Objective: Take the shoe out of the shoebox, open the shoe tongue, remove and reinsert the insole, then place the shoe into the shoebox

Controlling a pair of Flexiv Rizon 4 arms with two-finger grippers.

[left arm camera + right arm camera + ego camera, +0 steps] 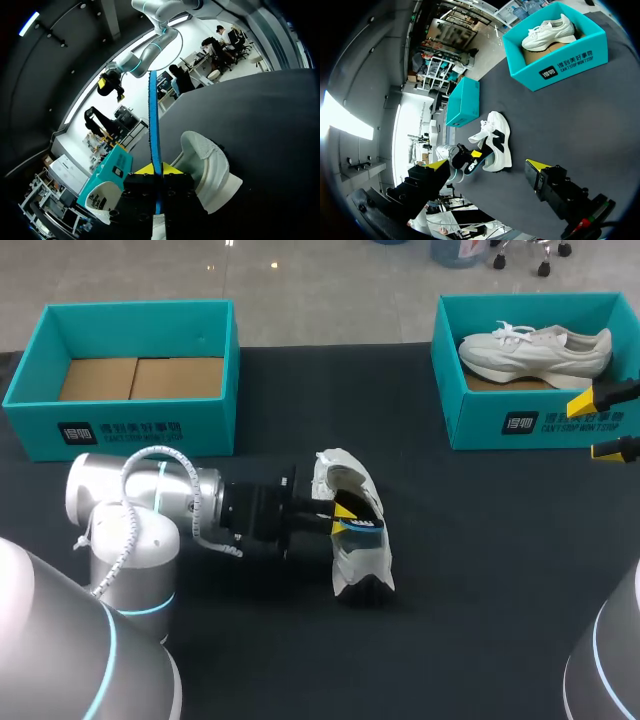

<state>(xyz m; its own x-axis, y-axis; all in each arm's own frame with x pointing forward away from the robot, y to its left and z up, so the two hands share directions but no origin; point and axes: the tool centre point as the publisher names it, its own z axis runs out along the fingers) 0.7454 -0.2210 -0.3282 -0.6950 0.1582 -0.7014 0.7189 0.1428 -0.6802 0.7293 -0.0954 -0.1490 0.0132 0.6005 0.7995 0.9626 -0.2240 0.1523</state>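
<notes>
Left wrist view: the left gripper pinches a thin blue insole, seen edge-on as a narrow strip rising straight out from between the yellow tips. Just beside those fingers the white shoe stands upright on the matte black table, its mesh upper curving round the opening. The right gripper stands spread wide, holding nothing. The shoe lies well ahead of it, with the boxy teal cardboard shoebox farther ahead.
</notes>
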